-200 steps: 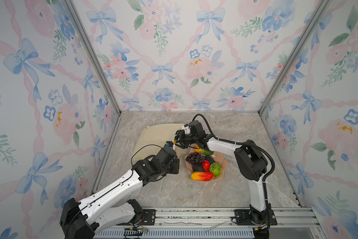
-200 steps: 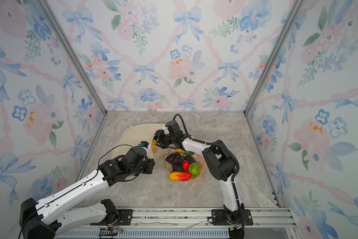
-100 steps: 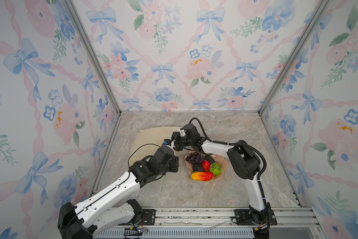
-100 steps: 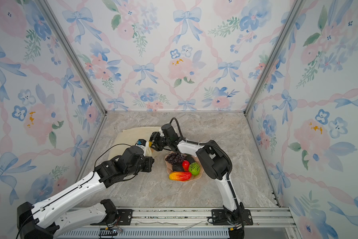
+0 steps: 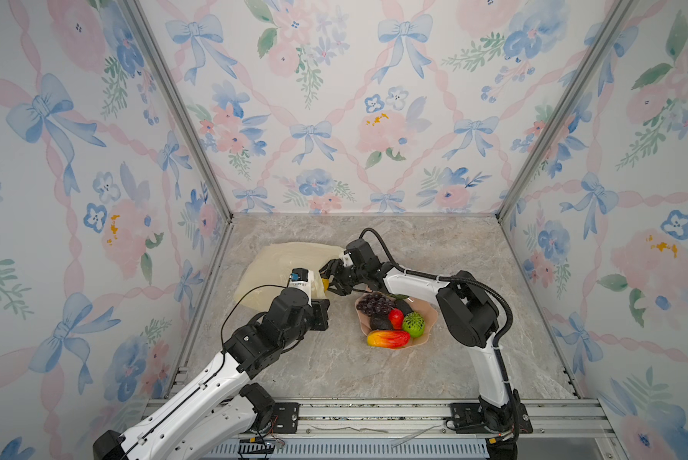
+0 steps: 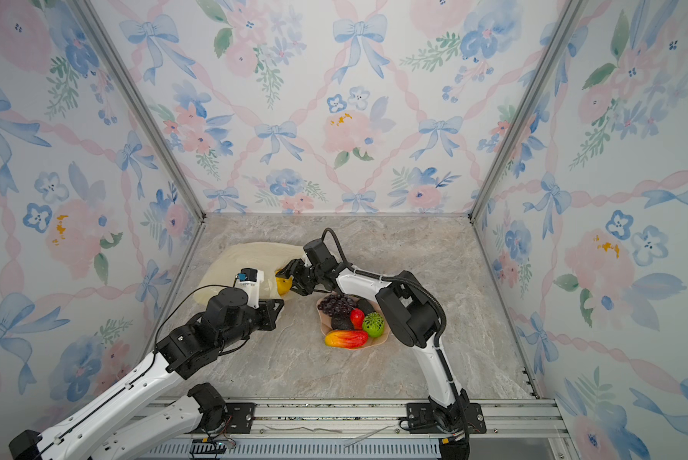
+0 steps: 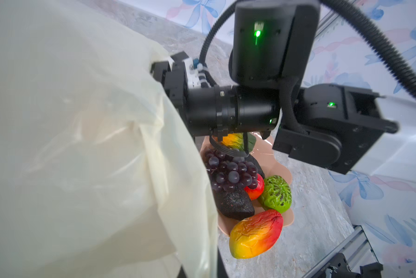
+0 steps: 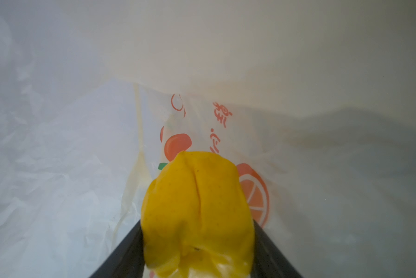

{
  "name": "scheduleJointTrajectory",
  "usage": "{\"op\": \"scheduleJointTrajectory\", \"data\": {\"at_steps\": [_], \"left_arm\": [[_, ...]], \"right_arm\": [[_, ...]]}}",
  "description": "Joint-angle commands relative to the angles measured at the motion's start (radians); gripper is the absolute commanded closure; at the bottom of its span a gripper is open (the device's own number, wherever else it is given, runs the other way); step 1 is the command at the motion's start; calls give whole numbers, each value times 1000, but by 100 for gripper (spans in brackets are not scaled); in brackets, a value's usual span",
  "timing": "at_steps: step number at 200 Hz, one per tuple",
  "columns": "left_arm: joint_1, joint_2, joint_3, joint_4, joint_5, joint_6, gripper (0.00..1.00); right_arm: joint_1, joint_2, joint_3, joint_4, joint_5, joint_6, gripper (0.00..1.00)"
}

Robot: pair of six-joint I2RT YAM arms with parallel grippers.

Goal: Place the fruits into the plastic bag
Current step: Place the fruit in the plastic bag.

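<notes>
Right arm (image 5: 414, 278) stretches low and nearly level from a high-bent elbow, its wrist (image 5: 360, 255) turned so the right gripper (image 8: 197, 222) points sideways. The black jaws stand part-way apart, clamped on either flank of a glossy yellow lobed toy fruit (image 8: 197, 192) that bulges forward past the fingertips. Left arm (image 5: 214, 374) slants up from its own mount and folds at the elbow, bringing the left gripper (image 5: 321, 308) just short of the right gripper's jaws. Its jaws are closed, pinching a fold of the pale-yellow translucent plastic bag (image 7: 81, 144). The film hides the fingertips themselves.
</notes>
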Motion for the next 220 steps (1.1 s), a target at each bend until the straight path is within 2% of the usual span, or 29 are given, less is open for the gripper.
{"op": "scheduleJointTrajectory", "data": {"at_steps": [1,54,113,141,154,187,220], "left_arm": [[3,3,-41,91,104,20,100],[4,14,-95,195,196,33,100],[11,-8,-149,227,199,13,100],[24,-20,-160,225,213,10,100],[30,-27,-162,224,216,9,100],[40,-40,-169,195,209,6,100],[43,-63,-176,157,211,2,100]], "right_arm": [[34,38,71,-24,-3,-14,37],[49,97,147,1,2,20,36],[50,169,204,-1,0,36,33],[53,173,209,44,-12,54,23],[55,171,217,70,-28,55,21],[50,143,240,17,-33,-29,13],[23,112,217,-35,-3,-78,11]]}}
